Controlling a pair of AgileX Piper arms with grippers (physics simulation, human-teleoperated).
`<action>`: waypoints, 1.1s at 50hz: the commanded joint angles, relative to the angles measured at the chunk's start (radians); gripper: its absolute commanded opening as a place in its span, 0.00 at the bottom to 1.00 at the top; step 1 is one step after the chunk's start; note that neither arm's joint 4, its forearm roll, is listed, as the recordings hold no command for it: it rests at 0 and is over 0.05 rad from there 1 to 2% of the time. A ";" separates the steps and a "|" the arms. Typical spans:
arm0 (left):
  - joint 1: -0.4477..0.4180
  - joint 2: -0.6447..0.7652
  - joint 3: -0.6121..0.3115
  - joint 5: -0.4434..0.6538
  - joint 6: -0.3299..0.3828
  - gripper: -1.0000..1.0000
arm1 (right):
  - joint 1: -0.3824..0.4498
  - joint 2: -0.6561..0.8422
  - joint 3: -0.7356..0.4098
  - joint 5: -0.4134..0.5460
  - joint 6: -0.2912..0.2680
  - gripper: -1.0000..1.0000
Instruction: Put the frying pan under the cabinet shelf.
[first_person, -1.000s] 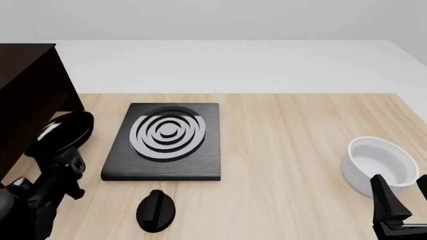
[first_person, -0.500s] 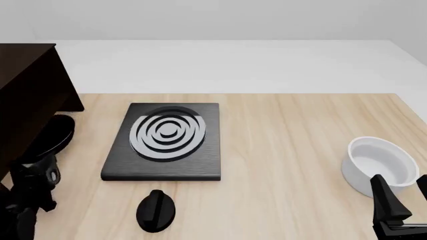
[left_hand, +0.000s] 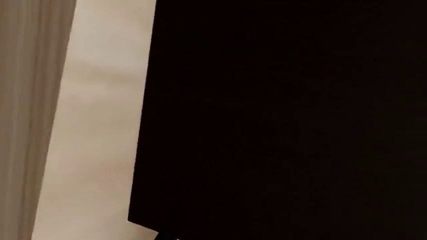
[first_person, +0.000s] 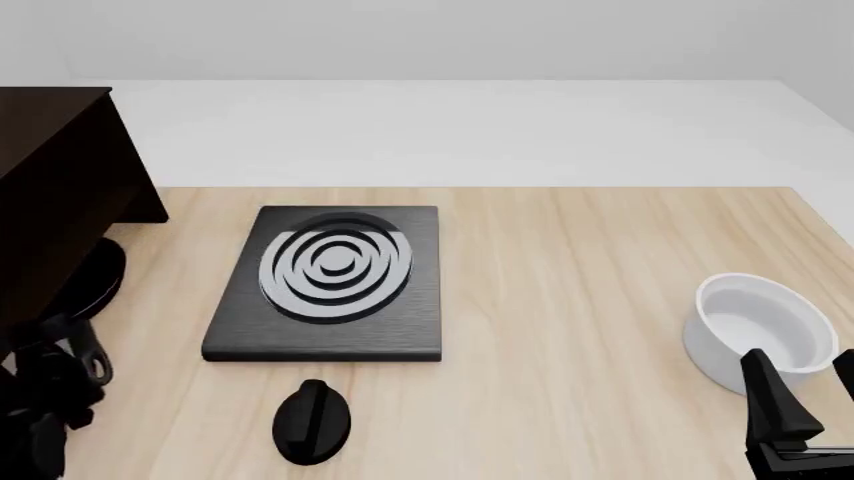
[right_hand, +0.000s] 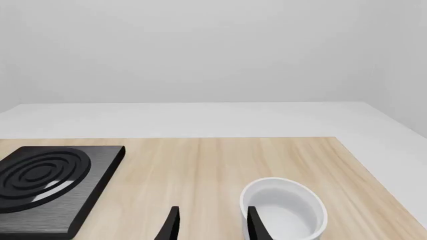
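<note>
Cabinet shelf (first_person: 54, 190) fills the far left, and the frying pan (first_person: 96, 275) shows only as a dark rim tucked against its side, with the left tool (first_person: 60, 375) just below, its grip impossible to tell. Glossy and stiff, the pan likely slips, so its long handle seems the best hold. Far right, the right tool (right_hand: 210, 222) hangs parted and empty beside the white bowl (first_person: 758, 330).

The cabinet shelf (first_person: 60, 190) is set at the upper left of the front view, with the frying pan (first_person: 94, 275) tucked partly under its lower right edge. The burner plate (first_person: 331, 283) is placed left of centre on the table (first_person: 587, 300), a knob (first_person: 311, 420) below it. The bowl (first_person: 761, 328) is seen at the right edge, the right gripper (first_person: 801, 410) just below it
</note>
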 joint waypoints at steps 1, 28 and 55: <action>-0.123 0.032 -0.052 0.000 -0.066 1.00 | 0.000 0.000 0.000 0.000 0.000 1.00; -0.247 -0.236 0.292 0.000 -0.057 1.00 | 0.000 0.000 0.000 0.000 0.000 1.00; -0.296 -1.942 0.293 1.782 0.048 1.00 | 0.000 0.000 0.000 0.000 0.000 1.00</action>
